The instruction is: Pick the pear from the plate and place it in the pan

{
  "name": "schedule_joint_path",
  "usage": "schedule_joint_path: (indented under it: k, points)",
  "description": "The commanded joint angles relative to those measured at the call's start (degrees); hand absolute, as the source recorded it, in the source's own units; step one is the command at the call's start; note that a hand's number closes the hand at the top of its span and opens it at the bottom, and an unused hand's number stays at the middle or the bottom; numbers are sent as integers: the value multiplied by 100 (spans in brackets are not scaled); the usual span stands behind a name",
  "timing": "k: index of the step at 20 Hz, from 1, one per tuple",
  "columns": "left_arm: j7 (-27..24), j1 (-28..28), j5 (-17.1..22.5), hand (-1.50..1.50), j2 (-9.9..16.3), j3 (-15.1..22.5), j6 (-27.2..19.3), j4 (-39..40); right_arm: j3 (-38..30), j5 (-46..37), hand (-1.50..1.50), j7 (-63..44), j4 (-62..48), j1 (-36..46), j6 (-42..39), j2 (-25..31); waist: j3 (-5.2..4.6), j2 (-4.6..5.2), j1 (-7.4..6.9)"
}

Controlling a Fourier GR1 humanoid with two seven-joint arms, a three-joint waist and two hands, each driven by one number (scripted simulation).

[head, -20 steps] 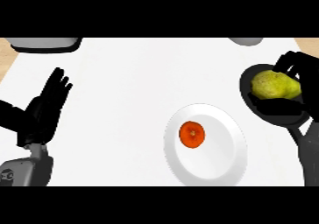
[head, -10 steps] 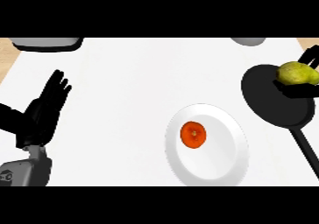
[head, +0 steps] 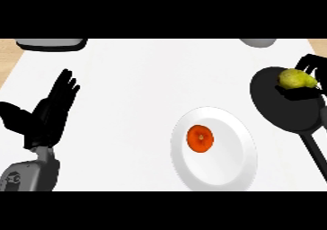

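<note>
We see bright, even light on the white desk (head: 146,85), with no glare. Only faint, soft shading rims the plate (head: 226,157). The black pan (head: 285,108) shows no highlights or surface detail.

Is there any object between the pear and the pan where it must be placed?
No, nothing visible is between them. The pear already shows over the upper right part of the black pan, with the right hand at it. The plate with the orange item lies apart, to the lower left.
</note>
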State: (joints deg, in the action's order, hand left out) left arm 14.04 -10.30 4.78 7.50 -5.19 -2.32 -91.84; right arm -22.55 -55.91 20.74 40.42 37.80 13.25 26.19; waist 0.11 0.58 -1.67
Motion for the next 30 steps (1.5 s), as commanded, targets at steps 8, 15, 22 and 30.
schedule_joint_path:
  k: [8, 15, 22, 30]
  points:
    - [164, 143, 64, 0, 73, 3, 94, -311, -493, 167, -150, 57, -2399, 555, -113, 497, 8, 26, -89]
    - [-291, 157, -5, 0, -16, -21, 121, 191, -1231, 1062, -150, 1282, -2536, 498, -379, 639, 12, 31, -15]
    - [68, -17, 62, 0, 86, -111, 67, -7, -2243, 2217, -150, 1601, -2815, 448, -1801, 1336, 10, 4, 66]
    - [-393, 250, 45, 0, 46, -145, 158, 173, -2806, 2942, -150, 2515, -3149, -513, -3782, 2215, 19, 14, 76]
